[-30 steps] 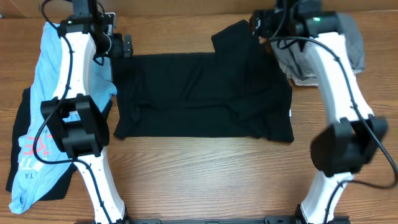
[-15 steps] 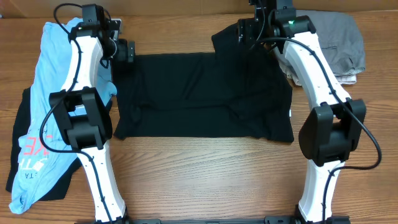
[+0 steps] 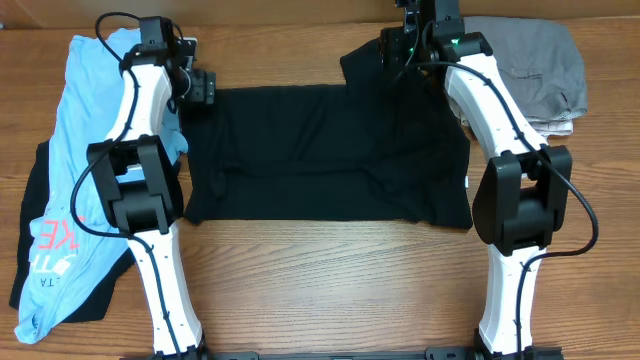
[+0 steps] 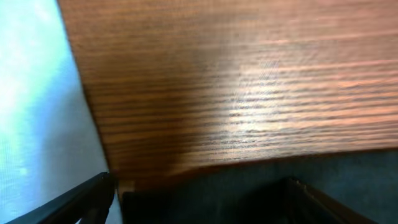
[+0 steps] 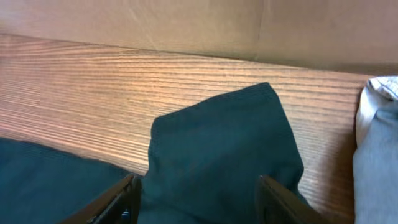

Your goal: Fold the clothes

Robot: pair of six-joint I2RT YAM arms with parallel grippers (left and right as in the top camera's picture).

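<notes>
A black shirt (image 3: 330, 150) lies spread flat across the middle of the table, one sleeve (image 3: 370, 58) sticking out at the far right corner. My left gripper (image 3: 205, 85) is open at the shirt's far left corner; its wrist view shows the dark cloth edge (image 4: 249, 193) between the fingers (image 4: 199, 202). My right gripper (image 3: 392, 55) is open over the far right sleeve; its wrist view shows the sleeve (image 5: 217, 155) between the spread fingers (image 5: 198, 199).
A light blue printed garment (image 3: 85, 110) lies over a black one (image 3: 45, 240) at the left edge. A grey garment (image 3: 530, 65) lies at the far right. A cardboard wall (image 5: 186, 25) stands behind the table.
Both arms have swung in toward the shirt's far corners; the right gripper moved left onto the sleeve, the left gripper shifted slightly right to the shirt's corner. The shirt has not moved.
</notes>
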